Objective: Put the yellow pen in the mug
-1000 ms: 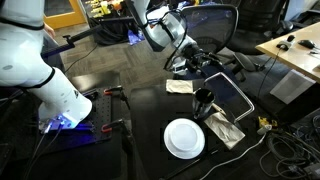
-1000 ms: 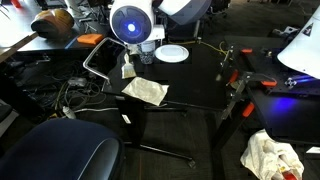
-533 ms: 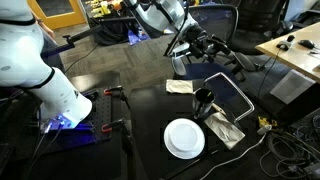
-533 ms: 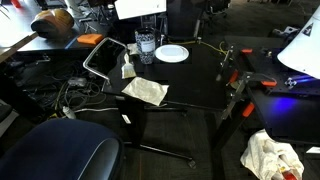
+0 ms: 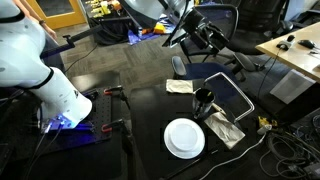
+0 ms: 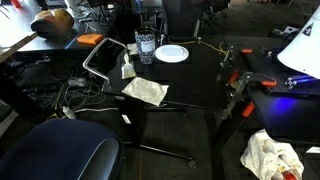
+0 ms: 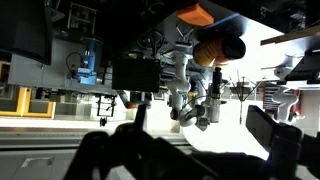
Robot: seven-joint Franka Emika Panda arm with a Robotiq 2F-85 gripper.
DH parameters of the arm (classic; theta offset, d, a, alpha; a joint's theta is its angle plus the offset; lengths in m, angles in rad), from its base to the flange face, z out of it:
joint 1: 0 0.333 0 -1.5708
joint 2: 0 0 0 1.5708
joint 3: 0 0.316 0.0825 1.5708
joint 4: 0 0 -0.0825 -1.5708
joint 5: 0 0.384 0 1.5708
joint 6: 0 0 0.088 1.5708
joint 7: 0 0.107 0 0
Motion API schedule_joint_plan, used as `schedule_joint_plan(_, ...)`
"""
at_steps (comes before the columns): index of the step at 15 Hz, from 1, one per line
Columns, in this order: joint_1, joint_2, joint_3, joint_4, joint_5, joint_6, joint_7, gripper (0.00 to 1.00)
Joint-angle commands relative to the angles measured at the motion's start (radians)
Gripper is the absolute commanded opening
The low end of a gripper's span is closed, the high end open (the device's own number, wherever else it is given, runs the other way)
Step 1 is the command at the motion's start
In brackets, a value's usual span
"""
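Gripper (image 7: 190, 138): in the wrist view the fingers are only dark silhouettes low in the frame. They stand wide apart and nothing can be seen between them, so it reads as open.
Gripper height: in an exterior view it (image 5: 208, 34) hangs high over the far side of the table, well clear of everything on it, and its jaws are too small and dark to read there.
Arm: the upper links are cut off by the top edge, and only the white base (image 5: 40, 70) shows fully.
Wrist view: it looks out across a lit room, with no table surface in sight.
Yellow pen: not made out in any view; cannot tell whether it sits inside the mug.
Mug (image 5: 204, 100): upright on the black table (image 5: 150, 115), below the gripper and well apart from it. Its inside is dark and unreadable. It is small and blurred in an exterior view (image 6: 146, 49).
White plate (image 5: 184, 138): just beside the mug, on the near side.
Crumpled cloth (image 5: 226, 129): next to both plate and mug, at the table edge.
Second cloth (image 5: 179, 87): flat, just behind the mug.
Metal handle (image 5: 238, 95): beside the mug, hanging over the table's edge.
Cables (image 5: 285, 140): a tangle on the floor past the handle.
Office chair (image 6: 60, 155): fills the near foreground and blocks nothing on the table.
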Motion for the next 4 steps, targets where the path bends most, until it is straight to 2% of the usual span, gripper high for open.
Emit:
schedule_joint_plan(1,0.006,0.0,-0.005,0.001,0.003,0.0,-0.002,1.0)
schedule_joint_plan(4,0.007,0.011,-0.003,0.001,0.003,-0.001,-0.001,1.0)
